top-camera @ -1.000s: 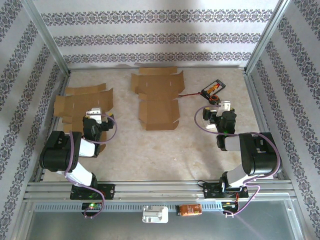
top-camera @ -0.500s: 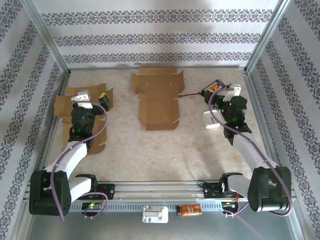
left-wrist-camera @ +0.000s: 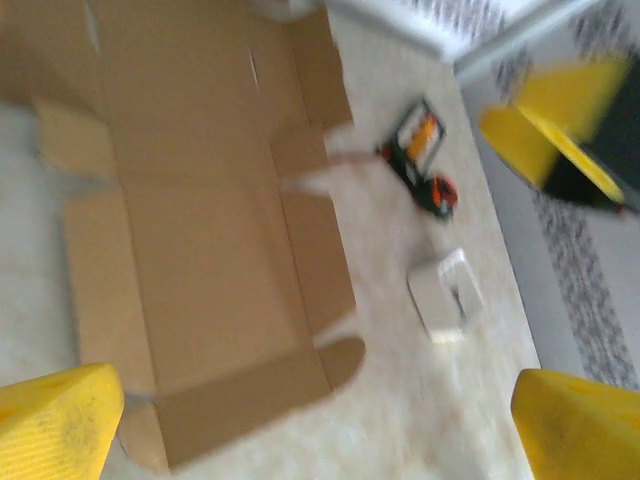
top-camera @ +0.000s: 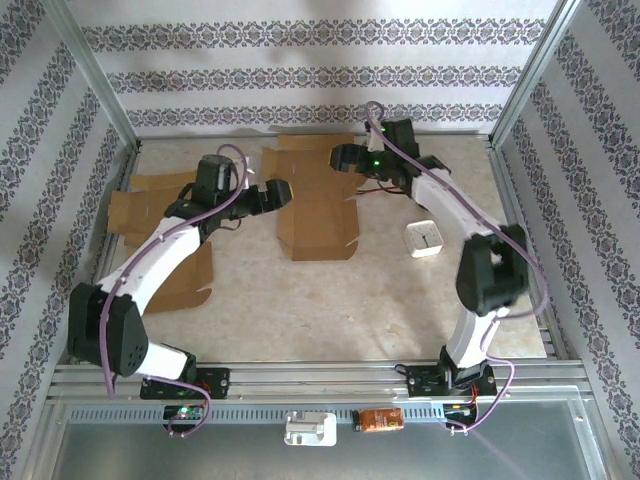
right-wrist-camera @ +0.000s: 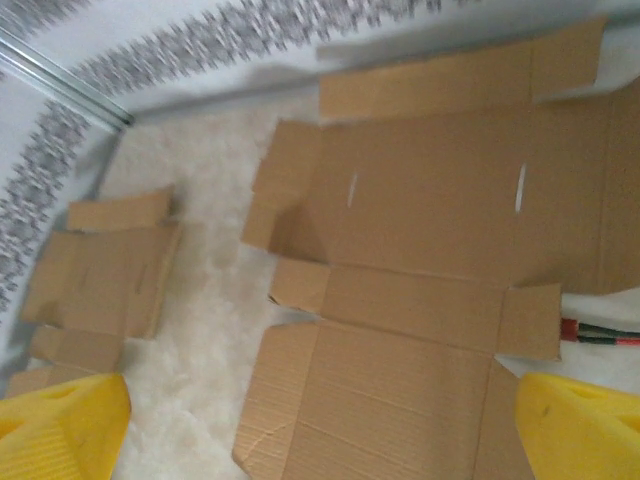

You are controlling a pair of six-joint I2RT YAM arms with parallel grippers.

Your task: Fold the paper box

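Both arms swung inward in 0.5 s; L gripper (top-camera: 279, 191) & R gripper (top-camera: 339, 157) spread wide by flat box (top-camera: 318, 210).

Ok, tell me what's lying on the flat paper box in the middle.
Nothing lies on the paper box: its panels look bare in both wrist views. From above, the left fingers cover part of its left edge and the right fingers its far right corner.

Bright, even light is flooding in; motion blur is smearing the flat brown cardboard sheet (left-wrist-camera: 200, 260) in both wrist views.
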